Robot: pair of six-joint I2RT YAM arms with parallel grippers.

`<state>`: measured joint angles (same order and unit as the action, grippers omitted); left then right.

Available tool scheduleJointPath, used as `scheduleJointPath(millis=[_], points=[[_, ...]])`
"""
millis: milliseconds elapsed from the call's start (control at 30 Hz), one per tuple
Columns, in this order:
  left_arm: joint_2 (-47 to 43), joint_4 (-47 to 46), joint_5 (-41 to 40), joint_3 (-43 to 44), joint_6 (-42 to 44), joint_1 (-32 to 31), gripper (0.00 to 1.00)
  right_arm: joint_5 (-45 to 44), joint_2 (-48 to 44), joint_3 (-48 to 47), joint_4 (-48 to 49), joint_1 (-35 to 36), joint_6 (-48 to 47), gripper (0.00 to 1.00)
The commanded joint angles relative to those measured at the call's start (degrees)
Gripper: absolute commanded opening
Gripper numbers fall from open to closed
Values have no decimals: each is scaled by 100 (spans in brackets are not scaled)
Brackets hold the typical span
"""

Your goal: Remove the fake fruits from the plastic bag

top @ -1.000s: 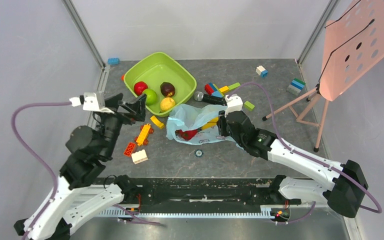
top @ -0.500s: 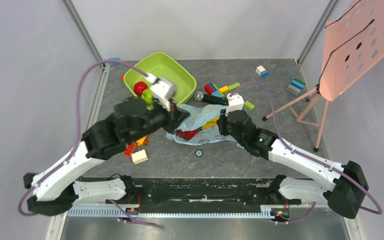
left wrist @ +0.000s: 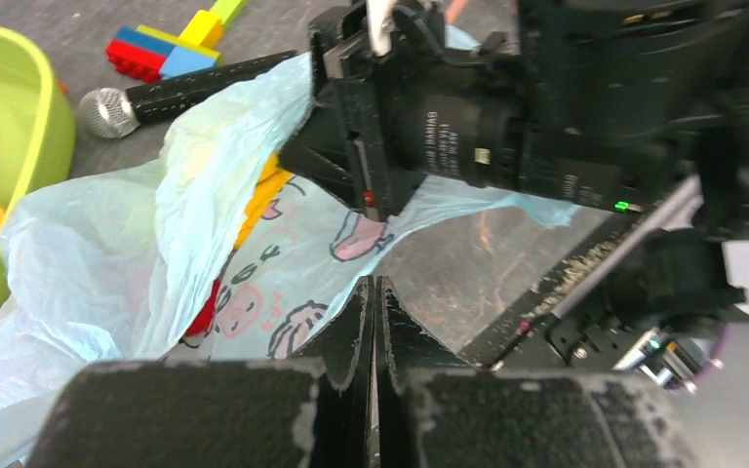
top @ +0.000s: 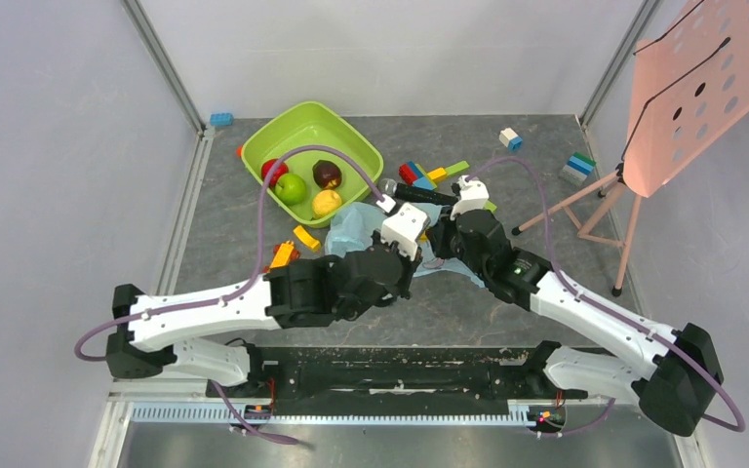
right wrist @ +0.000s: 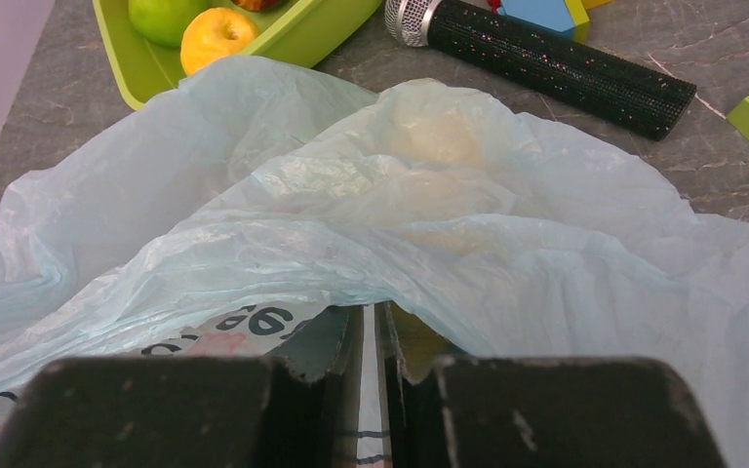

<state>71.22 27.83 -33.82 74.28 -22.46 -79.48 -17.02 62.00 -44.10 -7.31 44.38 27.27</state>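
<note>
The light-blue plastic bag (top: 349,229) lies crumpled in front of the green bowl (top: 351,136). Through its film a red fruit (left wrist: 205,307) and a yellow one (left wrist: 258,200) show. In the bowl lie a red (top: 275,170), a green (top: 292,187), a brown (top: 327,174) and a yellow fruit (top: 327,202). My right gripper (right wrist: 369,312) is pinched on the bag's near edge, with printed film between its fingers. My left gripper (left wrist: 373,285) is shut, its tips at the bag's front edge, higher than the right gripper (left wrist: 351,161). I see nothing held in it.
A black microphone (top: 419,194) lies just behind the bag, with coloured blocks (top: 419,175) beyond it. Orange and yellow blocks (top: 283,255) lie left of the bag. A pink music stand (top: 702,88) stands at the right. More blocks (top: 577,168) sit near the back wall.
My left arm has swung from beside the bowl across to the bag's front edge, and its jaws have gone from open to shut. My right jaws have closed further on the bag.
</note>
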Motion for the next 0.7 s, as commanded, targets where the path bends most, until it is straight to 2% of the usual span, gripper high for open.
scheduleJointPath(millis=[0,433,667], points=[[251,-732,-851,-131,-364,4,2,106,-215,93,234,-47,127,11],[830,-1438,356,-1007,-885,1056,2,108,-277,191,239,-71,102,10],[1277,-1883,209,-1249,-595,1530,2,-36,-190,278,155,-79,41,9]])
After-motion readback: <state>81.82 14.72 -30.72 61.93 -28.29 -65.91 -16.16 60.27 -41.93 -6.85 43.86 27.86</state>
